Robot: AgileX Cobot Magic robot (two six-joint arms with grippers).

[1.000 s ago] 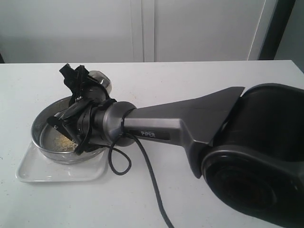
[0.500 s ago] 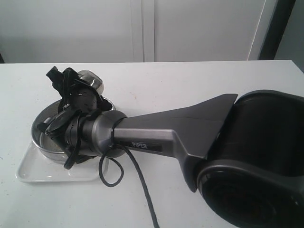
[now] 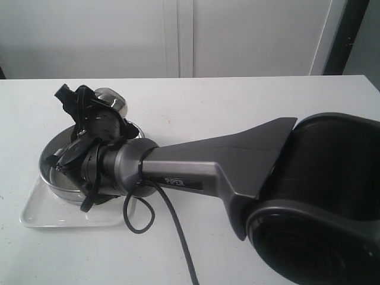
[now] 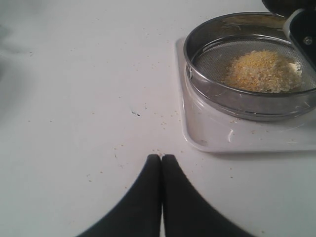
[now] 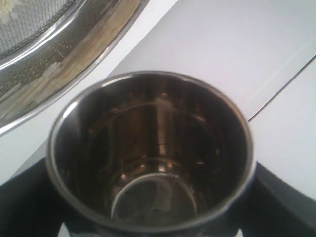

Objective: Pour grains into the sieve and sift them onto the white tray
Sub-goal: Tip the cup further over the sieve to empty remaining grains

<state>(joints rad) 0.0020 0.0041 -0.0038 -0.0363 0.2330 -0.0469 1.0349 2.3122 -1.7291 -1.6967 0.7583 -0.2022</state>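
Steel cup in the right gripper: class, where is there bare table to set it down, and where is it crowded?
Free: the wide white table behind and right of the sieve, and the stretch between the shut left gripper and the white tray, dusted with stray specks. Crowded: the sieve, holding the grains, fills the tray, with the right gripper and steel cup there.

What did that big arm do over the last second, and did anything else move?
The right claw, shut on the steel cup, swung leftward over the sieve in the first half second, hiding the grains from the outside camera, then nearly stopped. The cup looks empty now. Sieve and white tray stayed put.
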